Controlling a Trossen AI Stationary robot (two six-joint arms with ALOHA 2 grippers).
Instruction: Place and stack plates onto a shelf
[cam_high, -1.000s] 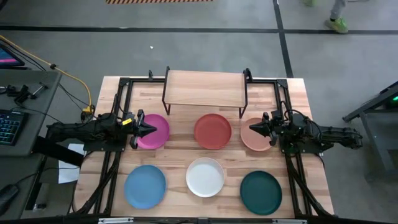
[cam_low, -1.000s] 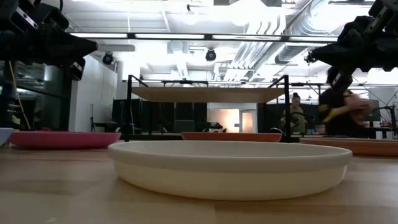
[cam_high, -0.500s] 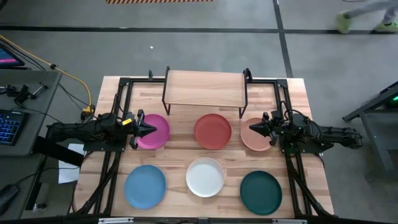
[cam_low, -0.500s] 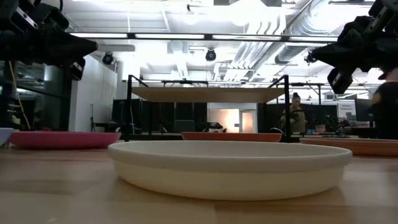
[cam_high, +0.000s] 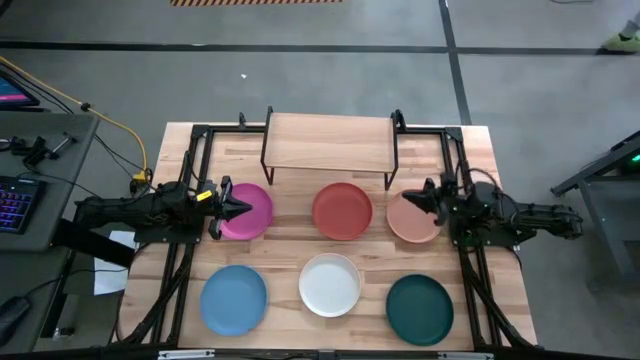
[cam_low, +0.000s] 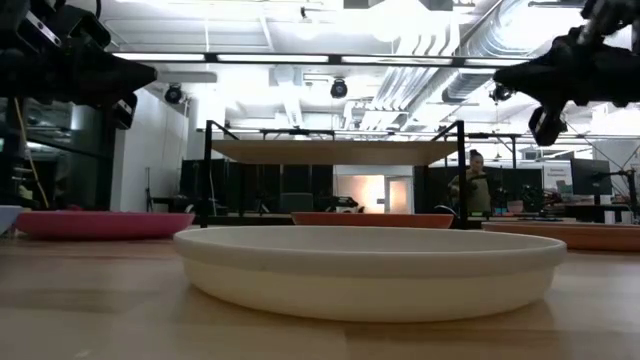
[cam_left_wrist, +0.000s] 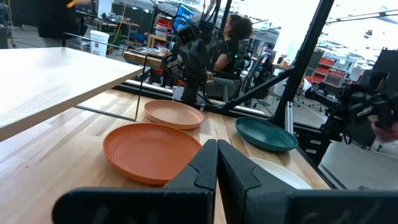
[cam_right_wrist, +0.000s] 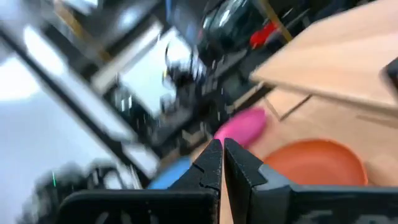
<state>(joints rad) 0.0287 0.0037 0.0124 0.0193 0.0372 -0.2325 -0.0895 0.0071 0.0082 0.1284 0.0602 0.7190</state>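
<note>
Six plates lie flat on the tabletop. Magenta (cam_high: 252, 211), red (cam_high: 342, 211) and salmon pink (cam_high: 410, 220) form the far row. Light blue (cam_high: 234, 299), white (cam_high: 330, 284) and dark green (cam_high: 420, 309) form the near row. The shelf (cam_high: 330, 142) stands on black legs behind the far row, its board bare. My left gripper (cam_high: 240, 208) is shut and hovers above the magenta plate's left part, well above it in the low view (cam_low: 150, 72). My right gripper (cam_high: 412, 198) is shut, above the salmon plate's far right part, also high (cam_low: 500, 78).
Black frame rails (cam_high: 186, 250) run along the table's left and right sides under both arms. The shelf's black legs (cam_low: 208, 170) stand at each end of its board, with open space beneath. Bare wood (cam_high: 290, 240) shows between the plates. People are in the room beyond the table.
My right gripper has shifted a little toward the table's far edge and risen slightly, turning about its wrist, so more of the salmon plate shows. Its wrist view is blurred by the motion. The plates have not moved.
</note>
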